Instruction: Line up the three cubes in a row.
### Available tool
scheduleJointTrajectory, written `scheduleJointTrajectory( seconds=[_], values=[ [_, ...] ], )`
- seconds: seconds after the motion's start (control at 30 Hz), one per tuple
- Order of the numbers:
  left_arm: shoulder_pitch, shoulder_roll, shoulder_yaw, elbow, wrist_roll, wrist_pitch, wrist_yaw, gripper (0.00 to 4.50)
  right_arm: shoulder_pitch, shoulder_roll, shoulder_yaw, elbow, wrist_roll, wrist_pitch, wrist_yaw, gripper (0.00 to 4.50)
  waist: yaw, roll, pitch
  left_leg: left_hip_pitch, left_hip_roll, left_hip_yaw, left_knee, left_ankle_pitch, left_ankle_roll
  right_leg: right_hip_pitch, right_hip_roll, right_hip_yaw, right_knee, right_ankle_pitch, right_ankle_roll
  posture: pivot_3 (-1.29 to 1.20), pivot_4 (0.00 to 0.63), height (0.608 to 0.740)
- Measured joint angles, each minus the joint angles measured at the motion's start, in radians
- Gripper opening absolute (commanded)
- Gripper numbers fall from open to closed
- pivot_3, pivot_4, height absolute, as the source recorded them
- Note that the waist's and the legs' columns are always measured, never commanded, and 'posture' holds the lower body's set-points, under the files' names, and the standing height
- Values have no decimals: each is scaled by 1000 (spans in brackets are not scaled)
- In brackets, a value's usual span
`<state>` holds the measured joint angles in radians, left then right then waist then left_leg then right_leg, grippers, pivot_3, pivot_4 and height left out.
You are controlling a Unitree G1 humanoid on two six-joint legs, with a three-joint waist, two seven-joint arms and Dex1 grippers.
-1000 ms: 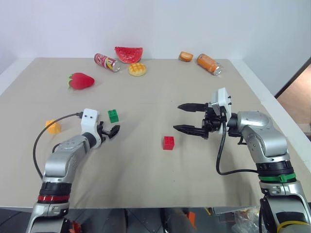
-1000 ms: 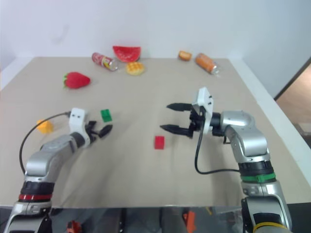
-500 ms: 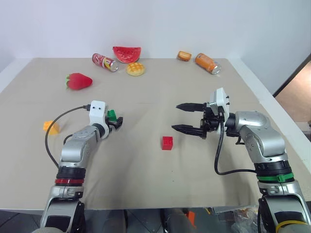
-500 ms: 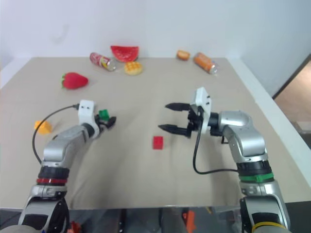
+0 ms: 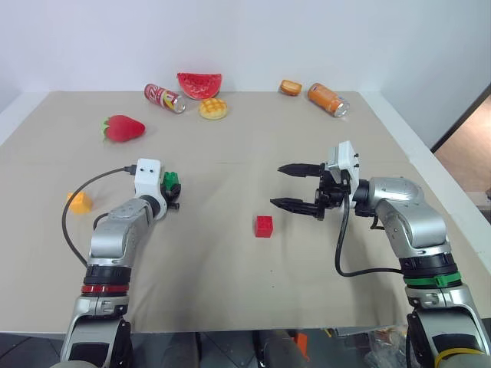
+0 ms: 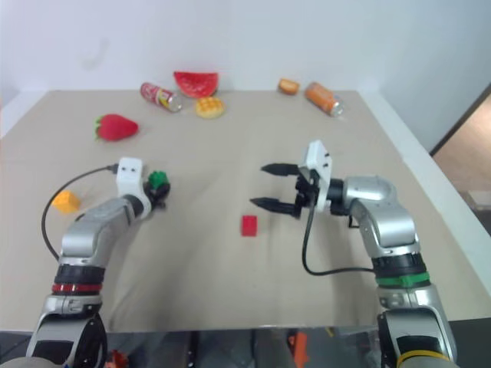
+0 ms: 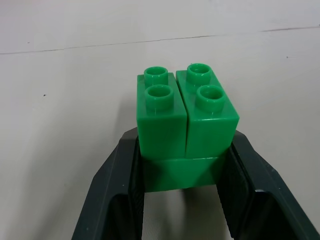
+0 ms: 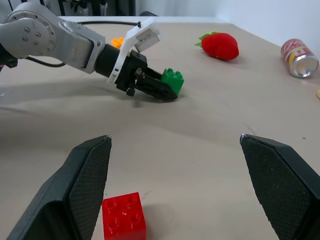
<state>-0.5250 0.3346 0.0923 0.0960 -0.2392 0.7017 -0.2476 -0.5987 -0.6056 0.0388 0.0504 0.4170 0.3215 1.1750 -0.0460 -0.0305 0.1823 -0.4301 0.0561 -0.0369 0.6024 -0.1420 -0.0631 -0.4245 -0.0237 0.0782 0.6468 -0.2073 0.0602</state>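
Head views: green cube (image 5: 171, 181) pinched in left gripper (image 5: 173, 192) on the tan table (image 5: 230, 268), red cube (image 5: 264, 225) mid-table just below wide-open right gripper (image 5: 294, 186), orange-yellow cube (image 5: 77, 202) far left.
Left wrist: four studs up top, seam down the middle, fingers (image 7: 117, 185) clamping both sides.
Right wrist: glossy red studs, green one gripped beyond.

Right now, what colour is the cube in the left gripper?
Green; the cube shows best in the left wrist view, between the left gripper fingers.
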Motion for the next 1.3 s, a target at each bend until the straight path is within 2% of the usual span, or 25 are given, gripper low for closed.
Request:
scheduleJointTrajectory(
  seconds=[0.17,0.27,0.33,0.5,0.6,0.7,0.87,1.07,1.3],
  values=[
    [1,99,-37,15,8,-174,-199,1383,-2,4,3,22,-13,-18,4,4269,0,0,0,0,0,0,-1,0,0,-1,0,0,0,0,0,0,150,740],
    [7,164,-47,41,-12,-303,-378,1383,-7,3,4,25,-20,-25,13,4269,0,0,0,-1,0,0,-2,0,0,-1,0,0,0,-1,-1,0,150,740],
    [8,208,-34,66,-81,-389,-559,1383,-9,2,4,33,-22,-28,20,4269,0,0,0,-2,0,0,-2,0,0,-2,0,0,0,-1,-1,0,150,740],
    [-53,284,-7,164,-177,-488,-879,1383,-9,-3,4,37,-31,-32,22,4269,0,0,0,-2,0,0,-2,0,0,-3,0,0,0,-1,-1,0,150,740],
    [-92,311,-41,200,-182,-544,-1047,1383,-8,-8,3,34,-31,-32,19,4269,0,0,0,-2,0,1,-1,0,0,-2,-1,0,0,-1,-1,0,150,740],
    [-105,315,-125,261,-135,-642,-1199,1383,3,-23,0,9,-29,-24,16,4269,0,0,0,-3,0,1,-2,0,0,-3,0,0,0,-2,-1,0,150,740],
    [-149,286,-210,436,-53,-803,-1322,1383,66,-72,-39,-86,14,37,4,4269,3,0,0,-9,1,1,0,0,1,-10,0,0,0,-1,-1,0,150,740],
    [-256,146,-228,703,-1,-970,-1341,1383,216,-183,-172,-293,167,192,-8,4269,12,0,0,-11,0,1,1,0,1,-11,0,1,0,-1,-1,0,150,740],
    [-272,79,-227,750,-5,-987,-1354,1383,274,-210,-215,-381,242,269,-49,4269,-3,0,0,-9,1,1,1,0,2,-11,1,2,2,0,-1,0,150,740]
  ],
)
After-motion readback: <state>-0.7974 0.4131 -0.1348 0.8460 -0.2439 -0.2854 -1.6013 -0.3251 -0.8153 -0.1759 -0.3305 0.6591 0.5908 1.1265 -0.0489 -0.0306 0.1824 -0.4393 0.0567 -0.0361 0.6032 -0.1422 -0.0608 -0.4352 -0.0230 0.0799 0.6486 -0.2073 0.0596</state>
